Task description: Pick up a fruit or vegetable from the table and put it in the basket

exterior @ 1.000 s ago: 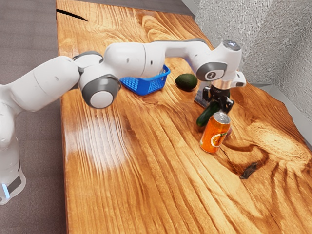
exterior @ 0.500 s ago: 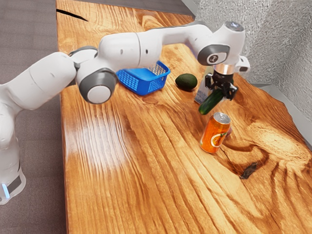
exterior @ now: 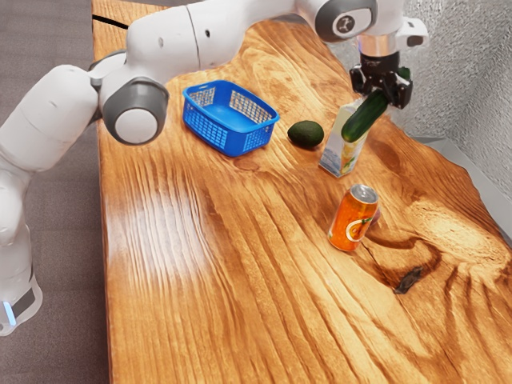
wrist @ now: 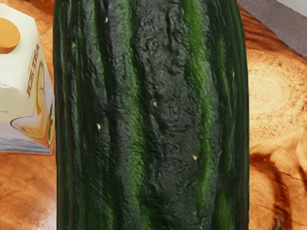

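My gripper (exterior: 382, 86) is high above the table's far side in the exterior view, shut on a dark green cucumber (exterior: 365, 117). The cucumber hangs tilted, its lower end toward the exterior view's left, in front of the carton. In the wrist view the cucumber (wrist: 153, 115) lies large and close under my hand. The blue basket (exterior: 230, 144) stands on the table toward the exterior view's left, with no item visible inside. A dark avocado (exterior: 306, 134) rests on the table between basket and carton.
An ice tea carton (exterior: 334, 154) stands below the cucumber; the wrist view shows the carton (wrist: 19, 105) beside it. An orange can (exterior: 353, 218) stands nearer the exterior camera, with a small purplish thing partly hidden behind it. A grey wall rises beyond the wooden table (exterior: 240, 304).
My gripper has risen well off the table with the cucumber held in it. The arm has lifted too, uncovering the basket and the carton. The other objects have stayed put.
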`<state>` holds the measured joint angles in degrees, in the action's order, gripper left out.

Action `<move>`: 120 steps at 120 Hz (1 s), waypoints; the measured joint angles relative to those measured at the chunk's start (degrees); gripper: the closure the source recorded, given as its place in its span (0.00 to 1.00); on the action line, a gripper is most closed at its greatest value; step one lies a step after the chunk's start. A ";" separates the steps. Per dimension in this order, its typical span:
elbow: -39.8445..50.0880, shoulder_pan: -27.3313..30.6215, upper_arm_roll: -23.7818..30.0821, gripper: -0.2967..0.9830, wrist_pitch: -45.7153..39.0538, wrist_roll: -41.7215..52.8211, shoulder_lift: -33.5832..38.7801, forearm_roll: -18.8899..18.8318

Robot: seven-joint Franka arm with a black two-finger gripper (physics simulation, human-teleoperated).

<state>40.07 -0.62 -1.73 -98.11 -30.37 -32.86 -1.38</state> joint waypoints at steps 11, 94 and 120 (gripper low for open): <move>0.31 -0.15 0.34 0.62 4.41 -0.89 5.24 -0.01; 35.16 24.65 1.65 0.64 25.91 -10.42 27.85 -1.22; 34.71 25.83 1.08 0.64 21.66 -11.80 19.02 -3.02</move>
<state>74.78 25.21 -0.65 -76.45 -42.17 -13.85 -4.40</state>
